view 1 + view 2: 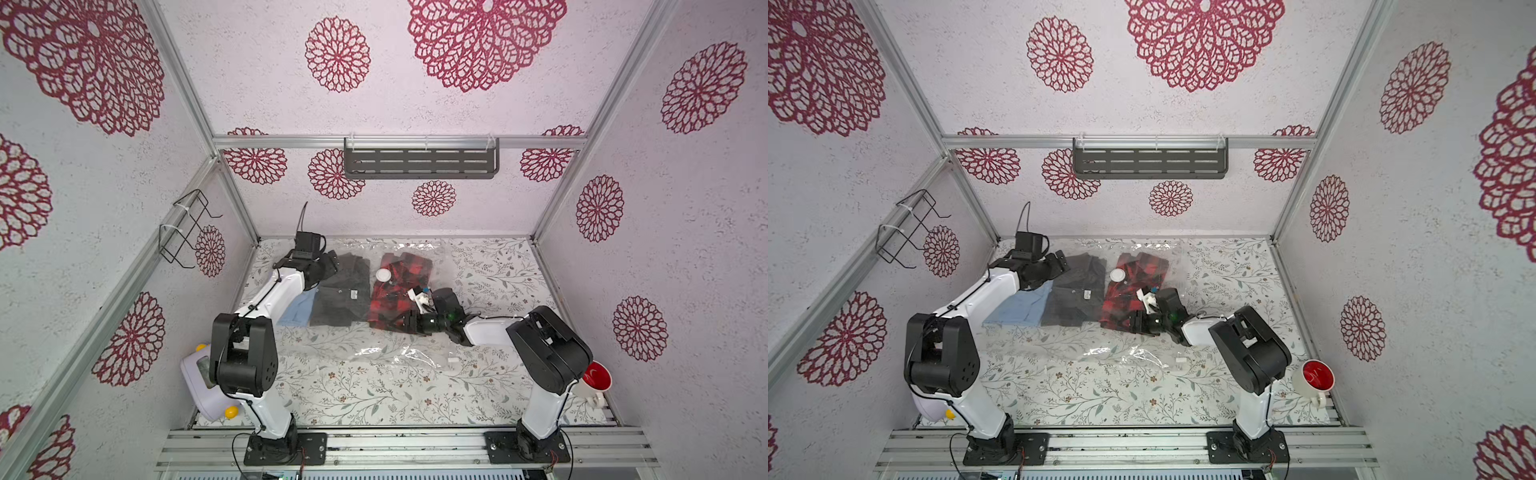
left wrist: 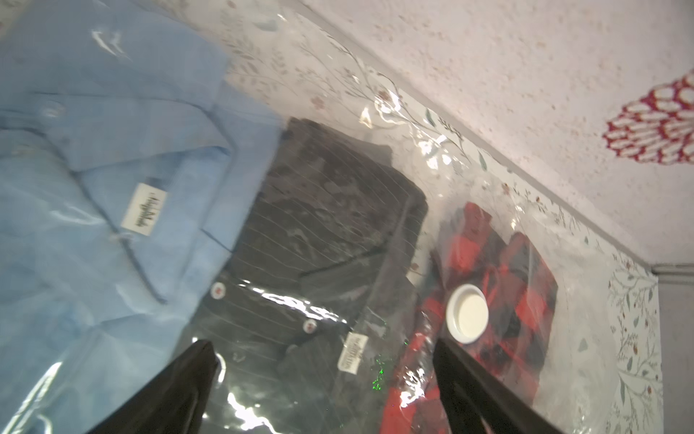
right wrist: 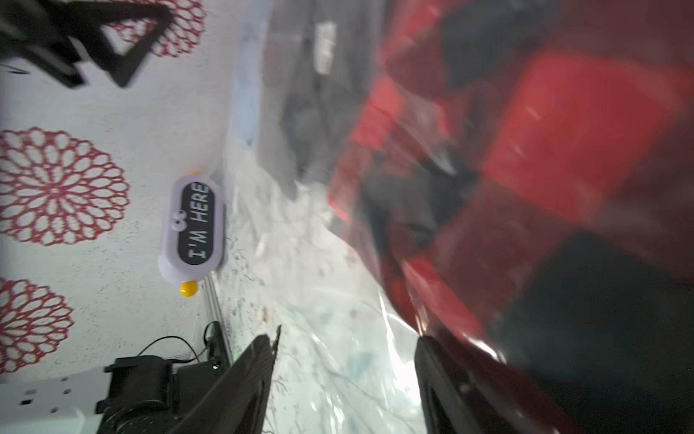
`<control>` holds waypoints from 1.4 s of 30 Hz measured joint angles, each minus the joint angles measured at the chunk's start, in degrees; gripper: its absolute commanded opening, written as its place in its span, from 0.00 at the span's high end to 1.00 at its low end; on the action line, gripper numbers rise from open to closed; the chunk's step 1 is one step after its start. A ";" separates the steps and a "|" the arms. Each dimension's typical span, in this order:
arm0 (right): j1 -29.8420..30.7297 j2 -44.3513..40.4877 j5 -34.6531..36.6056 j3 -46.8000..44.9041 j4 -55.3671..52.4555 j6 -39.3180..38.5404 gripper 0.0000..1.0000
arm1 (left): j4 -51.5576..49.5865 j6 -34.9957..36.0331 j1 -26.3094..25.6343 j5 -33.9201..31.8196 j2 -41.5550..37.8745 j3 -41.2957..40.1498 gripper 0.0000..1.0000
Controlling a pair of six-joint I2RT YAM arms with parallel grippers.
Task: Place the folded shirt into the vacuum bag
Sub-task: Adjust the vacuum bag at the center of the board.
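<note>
The left pincer [image 2: 323, 344] gaped wide and empty over the vacuum bag [image 1: 415, 355]. The right pincer [image 3: 345, 340] was parted too, at the plaid shirt's [image 1: 395, 291] five o'clock. Clear, glossy and crinkled, the bag lay toward the counter's [image 1: 478, 399] twelve o'clock with its white valve [image 1: 383, 274] facing up. It held the plaid shirt, a dark shirt [image 1: 340, 291] and a blue shirt [image 1: 297, 309].

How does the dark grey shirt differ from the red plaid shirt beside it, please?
The dark grey shirt has thin pale pinstripes; the red plaid shirt has bold red-and-black checks. The white valve disc sits over the red plaid shirt's edge, not the dark grey shirt. The right pincer is at the red plaid shirt's near corner; the left pincer is by the dark grey shirt's far end. Both lie folded flat under the vacuum bag's clear plastic.
</note>
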 measured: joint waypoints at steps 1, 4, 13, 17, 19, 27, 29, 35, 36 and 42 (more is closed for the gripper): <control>-0.74 -0.15 -0.61 -1.77 1.53 0.00 0.36 | -0.48 0.20 -1.51 -0.48 0.07 0.00 0.04; -2.54 -3.80 1.27 -5.27 1.77 0.17 0.36 | -1.22 0.85 -5.55 -1.57 0.35 0.00 0.04; -13.68 -16.68 3.21 -7.69 -1.53 -0.33 0.35 | -3.87 3.37 -13.35 -2.16 5.70 6.29 0.03; -19.52 -11.85 1.99 -1.03 -0.44 -0.42 0.36 | -4.26 4.33 -17.11 -1.92 8.87 9.84 0.03; -21.53 -7.63 1.11 2.97 0.31 -0.37 0.36 | -4.31 4.79 -18.82 -1.92 9.81 10.40 0.03; -25.40 9.62 -3.72 15.15 2.93 0.20 0.37 | -4.83 7.69 -24.30 -2.84 14.53 10.54 0.03; -25.94 11.80 -3.63 16.04 1.77 -0.26 0.38 | -5.05 8.50 -25.14 -4.04 15.02 10.51 0.02; -27.47 11.96 -1.75 16.48 -3.21 -3.43 0.38 | -6.86 11.15 -25.35 -10.23 15.89 11.37 0.01; -27.58 11.58 -1.27 16.48 -4.07 -4.00 0.38 | -7.17 11.39 -25.03 -10.93 15.98 11.58 0.01; -28.65 10.64 0.33 21.90 -11.61 -9.51 0.37 | -8.00 11.98 -20.90 -12.15 15.15 11.39 0.00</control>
